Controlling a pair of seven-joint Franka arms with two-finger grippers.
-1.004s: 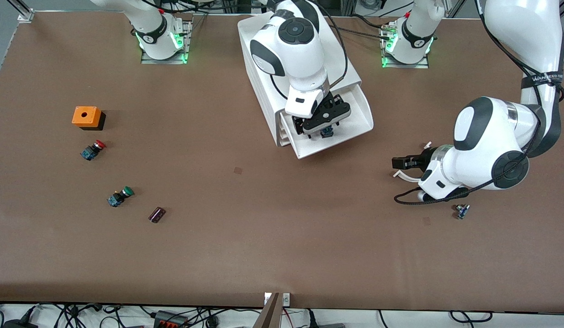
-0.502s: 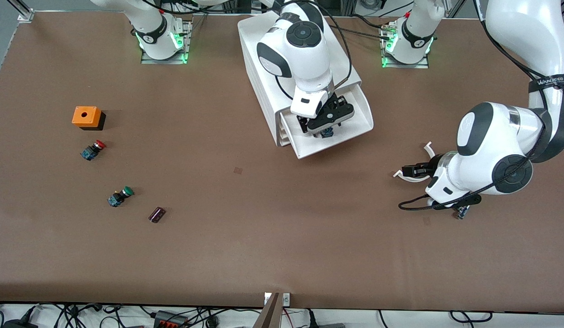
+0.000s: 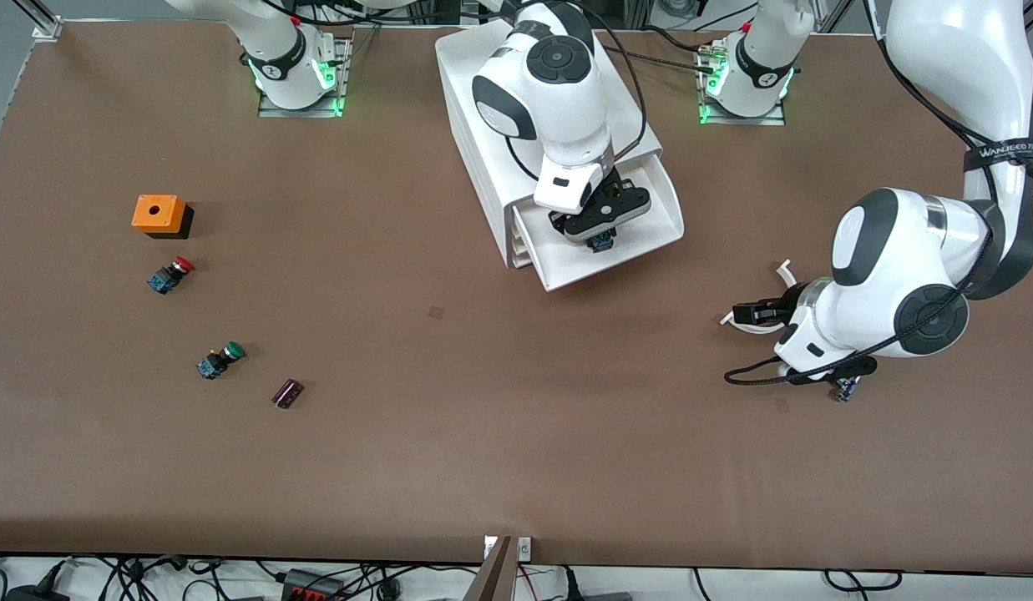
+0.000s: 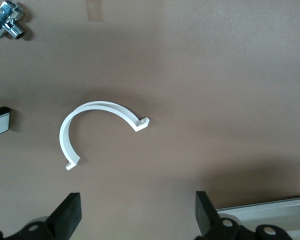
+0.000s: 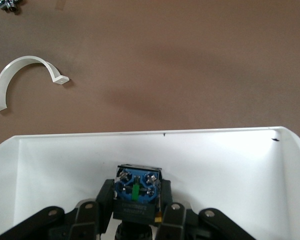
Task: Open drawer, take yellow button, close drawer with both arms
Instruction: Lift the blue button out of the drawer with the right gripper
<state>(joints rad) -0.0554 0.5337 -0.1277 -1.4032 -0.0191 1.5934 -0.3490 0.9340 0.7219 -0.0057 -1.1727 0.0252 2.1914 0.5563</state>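
The drawer (image 3: 650, 219) stands pulled out of the cabinet (image 3: 483, 159) at the middle of the surface's (image 3: 499, 434) robot-side edge, its walls hemming the right end effector (image 3: 598, 232), which sits low inside, closed on what looks like the button (image 5: 138, 192). Just off the drawer toward the left arm's end, the left end effector (image 3: 750, 315) hangs spread over a white curved clip (image 4: 97, 130). The broad strip along the camera-side edge lies open; most small parts cluster on the robot's right side of the table.

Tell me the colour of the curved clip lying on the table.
White curved clip; left wrist view shows it best.
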